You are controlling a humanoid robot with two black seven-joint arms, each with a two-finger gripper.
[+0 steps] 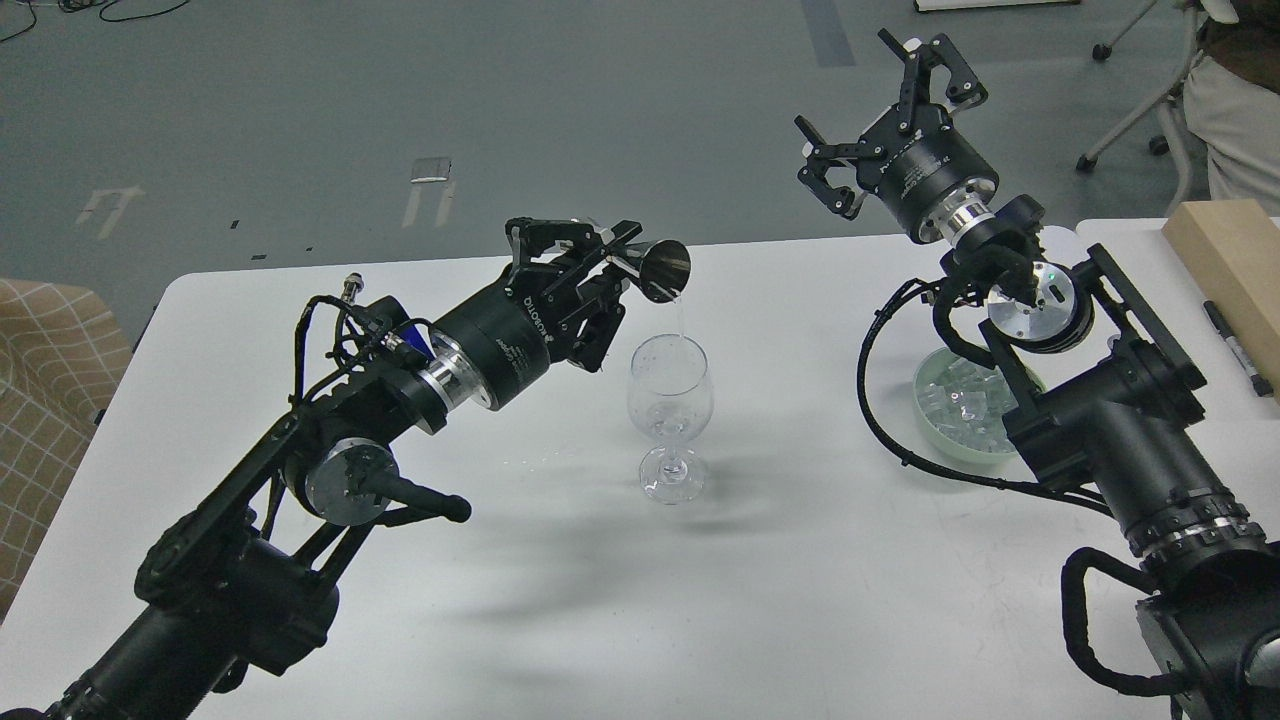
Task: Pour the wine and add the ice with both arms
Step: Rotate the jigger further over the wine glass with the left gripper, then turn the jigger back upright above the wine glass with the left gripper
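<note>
A clear stemmed wine glass (670,410) stands upright in the middle of the white table (780,600). My left gripper (610,258) is shut on a small steel measuring cup (662,269), tipped on its side just above the glass. A thin clear stream (681,318) falls from the cup into the glass. My right gripper (885,110) is raised high over the far table edge, open and holding nothing. Clear ice cubes (962,400) fill a pale green bowl (950,445), partly hidden behind my right arm.
A wooden block (1225,255) and a black pen (1238,348) lie at the right edge of the table. A checked cushion (45,380) sits off the left side. Chair legs and a person's legs show at the top right.
</note>
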